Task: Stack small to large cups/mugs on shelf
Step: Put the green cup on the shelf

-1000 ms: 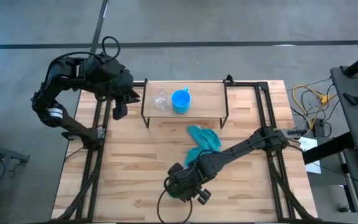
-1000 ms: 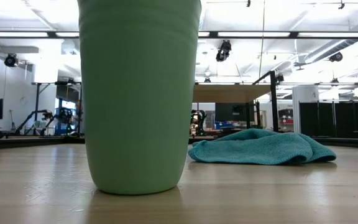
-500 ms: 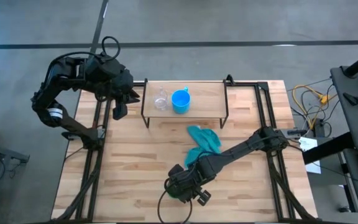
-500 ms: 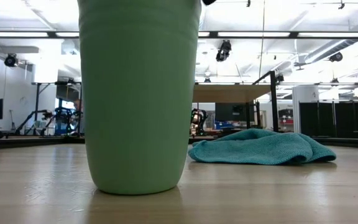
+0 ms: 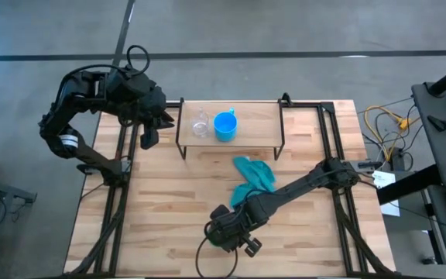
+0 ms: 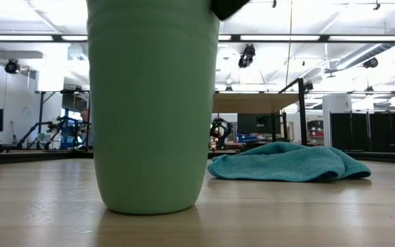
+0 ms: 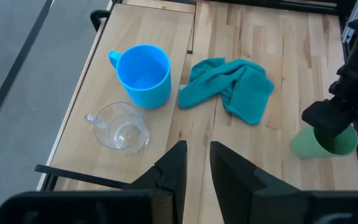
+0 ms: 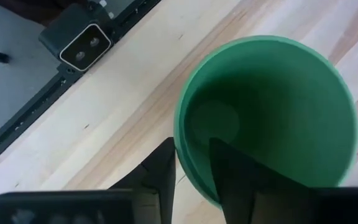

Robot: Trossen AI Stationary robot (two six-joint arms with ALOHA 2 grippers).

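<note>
Glass point(image 5: 200, 124) and mug point(image 5: 224, 125) sat unstacked on the shelf point(image 5: 258, 116); my right pincer point(image 8: 191, 163), fingers narrowly apart, straddled the green cup's point(image 8: 266, 118) rim.

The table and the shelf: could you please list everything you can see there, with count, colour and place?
Green cup: one, green, upright on the table near its front edge, under the right gripper.
Blue mug: one, bright blue, on the shelf, beside the glass cup.
Glass cup: one, clear, on the shelf, to the left arm's side of the blue mug.
Cloth: one, teal, crumpled on the table between shelf and green cup.
Shelf: one, light wood with black legs, at the table's far edge.
Table: one, light wood.
Right gripper: one, dark, one finger inside the green cup's rim and one outside.
Left gripper: one, dark, beside the shelf's left end, holding nothing.
</note>
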